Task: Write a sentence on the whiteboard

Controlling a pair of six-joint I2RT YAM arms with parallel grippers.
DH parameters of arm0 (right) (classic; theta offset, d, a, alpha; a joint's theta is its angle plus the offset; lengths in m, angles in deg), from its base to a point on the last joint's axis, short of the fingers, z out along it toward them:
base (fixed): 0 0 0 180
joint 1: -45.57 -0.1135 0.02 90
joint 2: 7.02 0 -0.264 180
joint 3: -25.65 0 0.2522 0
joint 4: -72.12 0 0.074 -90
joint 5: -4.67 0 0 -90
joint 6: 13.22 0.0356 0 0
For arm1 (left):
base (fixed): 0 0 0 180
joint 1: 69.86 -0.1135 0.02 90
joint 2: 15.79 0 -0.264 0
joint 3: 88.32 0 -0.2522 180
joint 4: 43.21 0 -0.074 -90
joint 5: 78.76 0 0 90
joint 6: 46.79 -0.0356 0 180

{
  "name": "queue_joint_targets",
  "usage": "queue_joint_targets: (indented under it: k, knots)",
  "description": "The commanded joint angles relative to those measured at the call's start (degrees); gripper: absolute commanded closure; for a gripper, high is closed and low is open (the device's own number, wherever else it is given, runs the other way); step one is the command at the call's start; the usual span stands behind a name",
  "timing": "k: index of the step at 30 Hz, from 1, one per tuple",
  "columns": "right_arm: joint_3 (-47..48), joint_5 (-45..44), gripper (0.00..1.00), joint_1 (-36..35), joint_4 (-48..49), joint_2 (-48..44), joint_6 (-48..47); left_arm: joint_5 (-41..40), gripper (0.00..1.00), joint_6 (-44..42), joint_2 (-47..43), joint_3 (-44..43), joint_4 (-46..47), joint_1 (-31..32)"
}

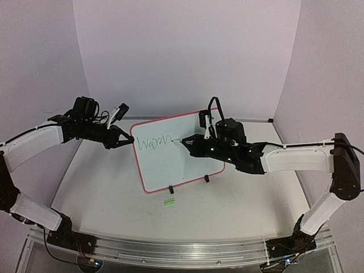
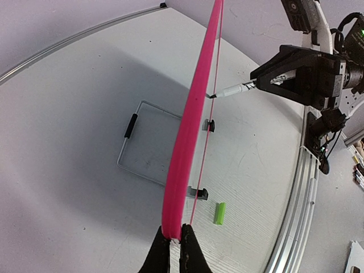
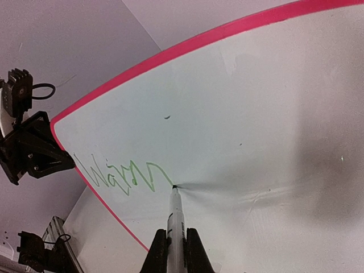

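The whiteboard (image 1: 170, 159) stands tilted mid-table on two black clip feet, its red-pink frame (image 2: 190, 131) seen edge-on in the left wrist view. My left gripper (image 2: 175, 230) is shut on the frame's left edge (image 1: 132, 141). My right gripper (image 3: 176, 242) is shut on a white marker (image 3: 174, 219), whose tip touches the white face (image 3: 256, 114). The sentence (image 3: 116, 173) is a few green letters, "Warm", ending at the marker tip (image 1: 183, 141). The same marker (image 2: 234, 90) shows touching the board in the left wrist view.
A green marker cap (image 1: 169, 201) lies on the table in front of the board, close to one of its feet. A wire stand (image 2: 142, 142) rests behind the board. Purple walls enclose the table.
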Motion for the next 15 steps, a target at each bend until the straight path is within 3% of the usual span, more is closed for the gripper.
queue_joint_targets:
  k: [1,15]
  knots:
    - [0.0,0.2,1.00,0.6,0.4,-4.8,-2.1,-1.2,1.00,-2.1,1.0,-0.6,-2.6,1.7]
    - [2.9,0.9,1.00,0.6,-0.6,-1.8,-3.1,-1.3,1.00,-2.1,1.2,-0.6,-2.6,1.8]
